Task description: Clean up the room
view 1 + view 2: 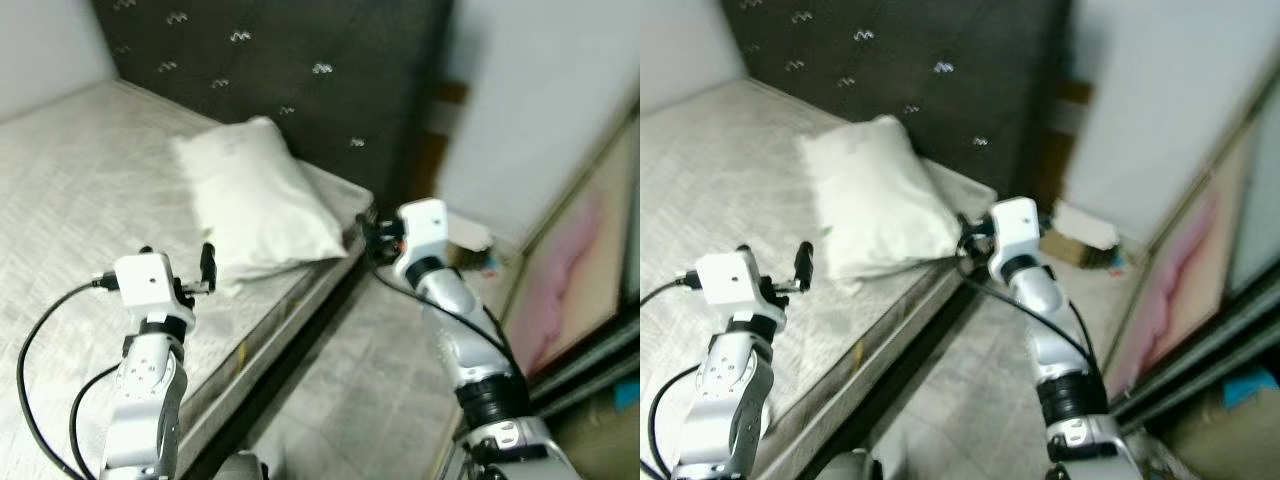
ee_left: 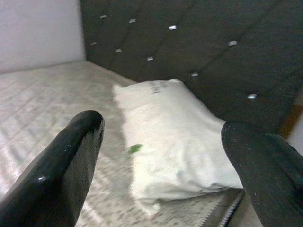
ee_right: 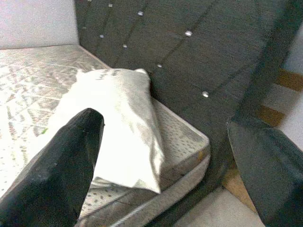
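Pillow (image 1: 262, 200) lies on the bare mattress (image 1: 70, 200) near the corner by the dark tufted headboard (image 1: 300, 70), just ahead of both pincers. I judge it light, soft and floppy; it will sag, so I'd pinch a corner or bunch the near edge, not the middle. My left pincer (image 2: 161, 161) is spread wide, over the mattress, pillow straight ahead between the fingers. My right pincer (image 3: 165, 156) is also spread, off the bed's corner, pillow ahead toward its left finger. Small green scrap (image 2: 135, 148) sits on the pillow's near side. Mattress edge (image 1: 290, 320) drops to open floor (image 1: 370, 380) beneath my right arm; framed panel (image 1: 570, 290) leans against the wall to its right.
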Motion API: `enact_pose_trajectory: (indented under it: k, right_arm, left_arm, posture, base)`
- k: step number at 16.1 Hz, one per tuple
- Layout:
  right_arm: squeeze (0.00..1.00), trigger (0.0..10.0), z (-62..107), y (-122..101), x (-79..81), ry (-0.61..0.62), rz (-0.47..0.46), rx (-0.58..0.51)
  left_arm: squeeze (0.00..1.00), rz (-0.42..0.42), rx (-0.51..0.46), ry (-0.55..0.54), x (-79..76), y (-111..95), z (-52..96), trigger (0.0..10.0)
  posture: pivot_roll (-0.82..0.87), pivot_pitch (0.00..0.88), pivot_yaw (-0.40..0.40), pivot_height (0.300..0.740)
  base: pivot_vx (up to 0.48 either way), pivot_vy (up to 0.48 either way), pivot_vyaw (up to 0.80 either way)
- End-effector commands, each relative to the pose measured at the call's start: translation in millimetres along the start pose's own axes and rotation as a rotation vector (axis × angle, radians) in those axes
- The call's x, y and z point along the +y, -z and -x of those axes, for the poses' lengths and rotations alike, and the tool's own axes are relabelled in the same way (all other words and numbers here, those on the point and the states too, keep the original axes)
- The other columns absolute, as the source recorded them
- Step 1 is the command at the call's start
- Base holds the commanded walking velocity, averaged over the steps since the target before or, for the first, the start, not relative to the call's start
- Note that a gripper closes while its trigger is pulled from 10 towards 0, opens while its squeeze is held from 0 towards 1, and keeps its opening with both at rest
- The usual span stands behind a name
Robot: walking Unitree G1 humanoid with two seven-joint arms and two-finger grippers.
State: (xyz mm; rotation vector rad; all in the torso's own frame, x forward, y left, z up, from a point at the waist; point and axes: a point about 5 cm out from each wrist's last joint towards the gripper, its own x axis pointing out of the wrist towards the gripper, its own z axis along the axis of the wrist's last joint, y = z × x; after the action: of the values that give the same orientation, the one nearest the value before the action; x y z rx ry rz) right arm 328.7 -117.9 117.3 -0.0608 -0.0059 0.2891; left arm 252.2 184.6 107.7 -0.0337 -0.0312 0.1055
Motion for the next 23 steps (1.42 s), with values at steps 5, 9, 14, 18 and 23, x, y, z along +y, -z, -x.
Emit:
enact_pose_trajectory:
  k: [5,9,14,18,23]
  right_arm:
    - [0.00,10.0,-7.3,-6.0,9.9,-0.032,-0.011,-0.024]
    - [0.00,10.0,-6.3,-4.7,9.3,-0.028,-0.012,-0.025]
    - [0.00,10.0,-7.1,-5.0,10.0,-0.029,-0.014,-0.027]
    - [0.00,10.0,-7.4,-4.9,10.2,-0.031,-0.013,-0.027]
    - [0.00,10.0,-7.3,-5.2,10.7,-0.037,-0.036,-0.035]
  left_arm:
    - [0.00,-0.010,-0.010,-0.007,5.0,-4.3,-4.7,10.0]
    - [0.00,-0.007,-0.007,-0.005,4.8,-4.0,-3.5,10.0]
    - [0.00,-0.005,-0.008,-0.003,3.4,-4.0,-4.9,10.0]
    - [0.00,-0.003,-0.004,-0.006,3.6,-3.2,-4.3,10.0]
    - [0.00,0.006,-0.008,0.006,1.3,-3.5,-4.1,10.0]
  posture:
    - [0.02,0.000,-0.068,0.740]
    - [0.02,0.000,-0.065,0.740]
    - [0.02,0.000,-0.065,0.740]
    - [0.02,0.000,-0.067,0.740]
    - [0.01,0.000,-0.069,0.740]
  base:
    - [0.000,0.000,0.80]
    - [0.000,0.000,0.80]
    - [0.000,0.000,0.80]
    - [0.000,0.000,0.80]
    - [0.000,0.000,0.62]
